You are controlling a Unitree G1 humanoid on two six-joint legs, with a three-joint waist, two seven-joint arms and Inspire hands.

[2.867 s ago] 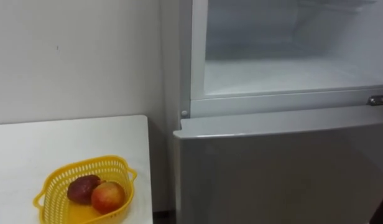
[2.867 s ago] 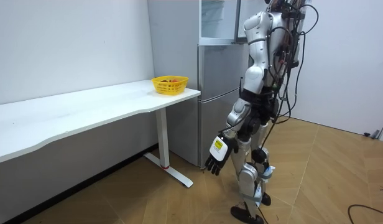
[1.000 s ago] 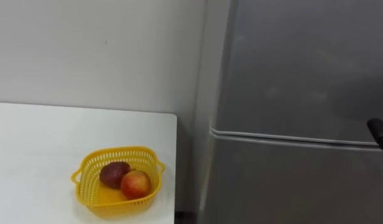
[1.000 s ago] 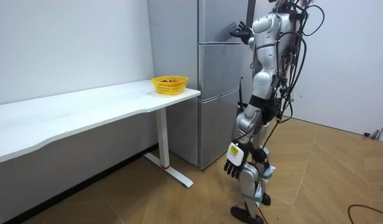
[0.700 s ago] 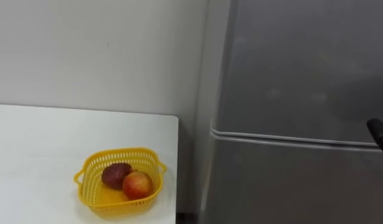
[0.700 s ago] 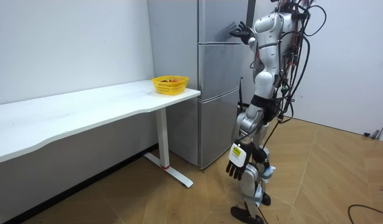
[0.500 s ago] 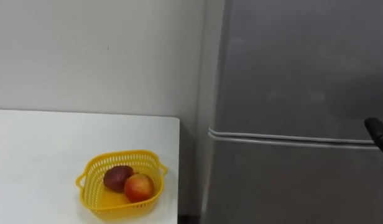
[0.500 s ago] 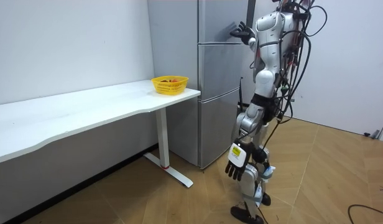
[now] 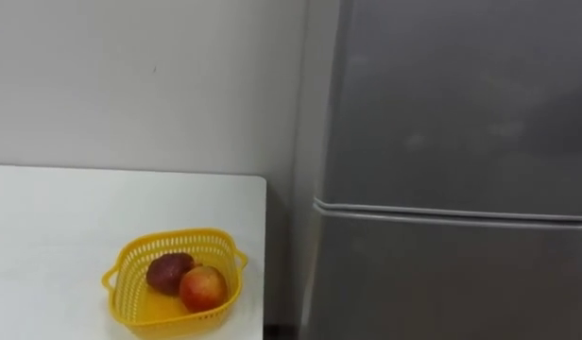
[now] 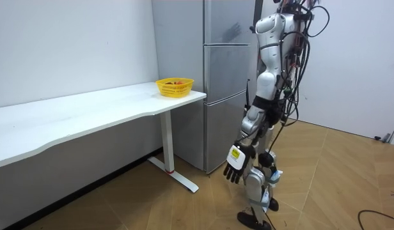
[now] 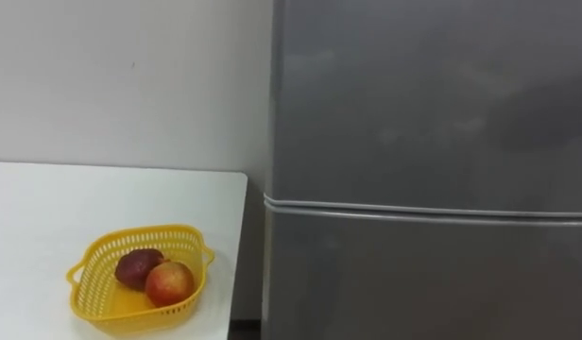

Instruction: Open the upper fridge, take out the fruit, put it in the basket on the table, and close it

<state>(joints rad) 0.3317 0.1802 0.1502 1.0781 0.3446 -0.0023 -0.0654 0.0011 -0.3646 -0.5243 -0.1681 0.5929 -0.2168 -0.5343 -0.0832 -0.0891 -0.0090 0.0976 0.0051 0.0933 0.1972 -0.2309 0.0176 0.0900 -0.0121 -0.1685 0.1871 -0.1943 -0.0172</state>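
The grey fridge (image 9: pixel 452 113) is faced with both doors shut, the white table (image 9: pixel 64 217) is set just beside it, the left hand (image 10: pixel 234 172) is hung low with fingers loosely spread, and a red apple (image 9: pixel 203 288) and a dark fruit (image 9: pixel 166 272) are held, touching, in the yellow basket (image 9: pixel 182 237) on the table.

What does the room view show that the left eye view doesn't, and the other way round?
Room view: the robot standing before the fridge, its left hand hanging open at its side, plus the wooden floor and the table's leg. Left eye view: a close look into the yellow basket, where a dark red fruit and a red-yellow one lie side by side. Both: the closed grey fridge, the white table and the basket near its end.
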